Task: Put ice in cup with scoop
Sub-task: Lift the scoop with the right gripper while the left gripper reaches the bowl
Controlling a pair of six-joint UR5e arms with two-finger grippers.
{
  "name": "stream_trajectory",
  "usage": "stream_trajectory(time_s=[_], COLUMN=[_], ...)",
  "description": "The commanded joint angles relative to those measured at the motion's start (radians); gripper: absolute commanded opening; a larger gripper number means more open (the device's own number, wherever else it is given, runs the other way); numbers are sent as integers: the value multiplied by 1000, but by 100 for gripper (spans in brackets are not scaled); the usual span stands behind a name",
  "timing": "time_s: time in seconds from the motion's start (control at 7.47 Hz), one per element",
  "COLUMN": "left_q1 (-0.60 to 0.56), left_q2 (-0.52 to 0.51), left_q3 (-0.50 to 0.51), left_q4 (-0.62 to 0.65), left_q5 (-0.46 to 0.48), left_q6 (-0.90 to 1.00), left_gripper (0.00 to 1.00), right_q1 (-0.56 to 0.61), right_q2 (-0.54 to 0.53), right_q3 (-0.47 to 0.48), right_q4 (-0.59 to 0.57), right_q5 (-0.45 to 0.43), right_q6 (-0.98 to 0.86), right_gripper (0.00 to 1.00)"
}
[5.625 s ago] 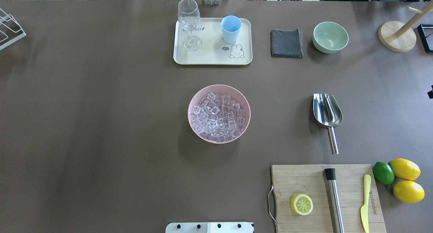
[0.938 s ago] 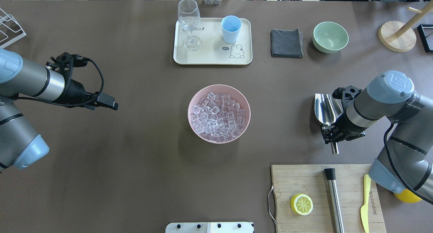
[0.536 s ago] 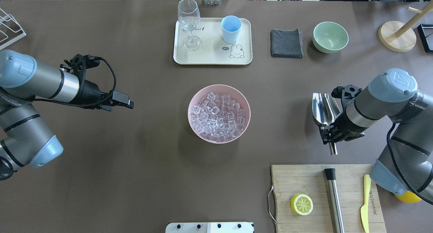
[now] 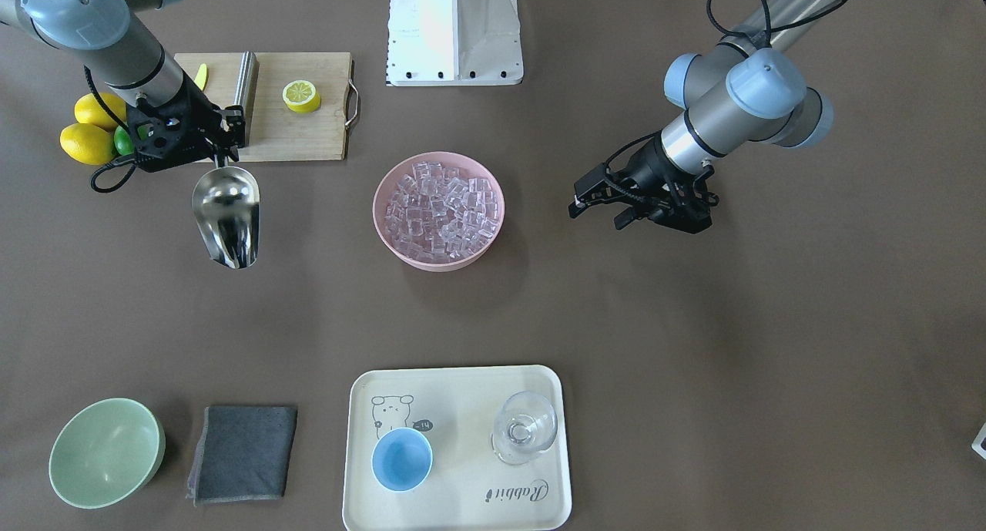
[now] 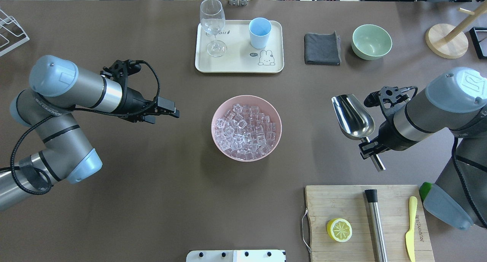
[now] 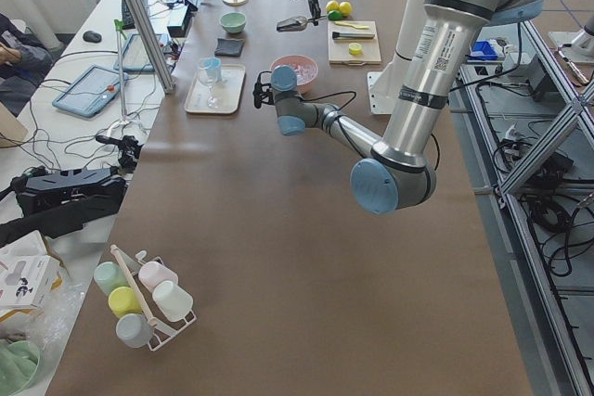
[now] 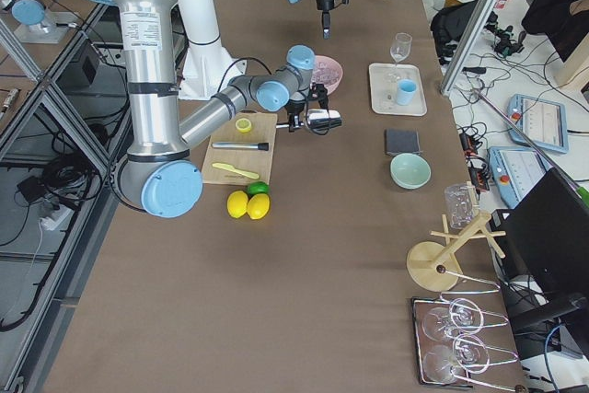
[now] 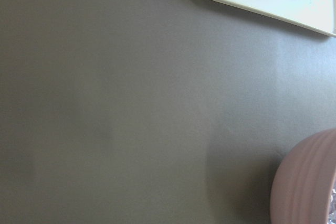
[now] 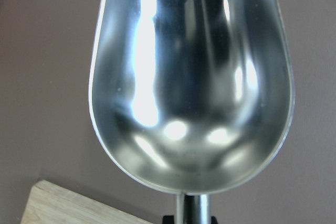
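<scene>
Light-blue cup (image 5: 260, 32), silver scoop (image 5: 352, 117)

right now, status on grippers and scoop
Right gripper shut on scoop, scoop empty. Left gripper open, empty. Ice in pink bowl, cup empty, nothing in the way.

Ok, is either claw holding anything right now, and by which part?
The right claw holds the scoop by its handle; the left claw holds nothing.
</scene>
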Motion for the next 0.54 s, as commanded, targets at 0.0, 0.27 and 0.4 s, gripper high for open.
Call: stream_trajectory(time_s=[0.0,0.27,0.4], left_q1=[24,44,62], left_q2=[-92,-146,-164], left_q3=[33,33,31], left_q4=[82,143,144], left_q5=[17,16,16], left_q6=[-15,-83,-142], left_gripper=[97,96,91], right_q1=[3,3,3], right_q2=[4,5,23], right_q3=[22,109,172], right_q4=[-18,-128,-218], right_q5=[-69,-142,-187], right_q6=[-414,-699,-828], right_gripper=[0,0,0])
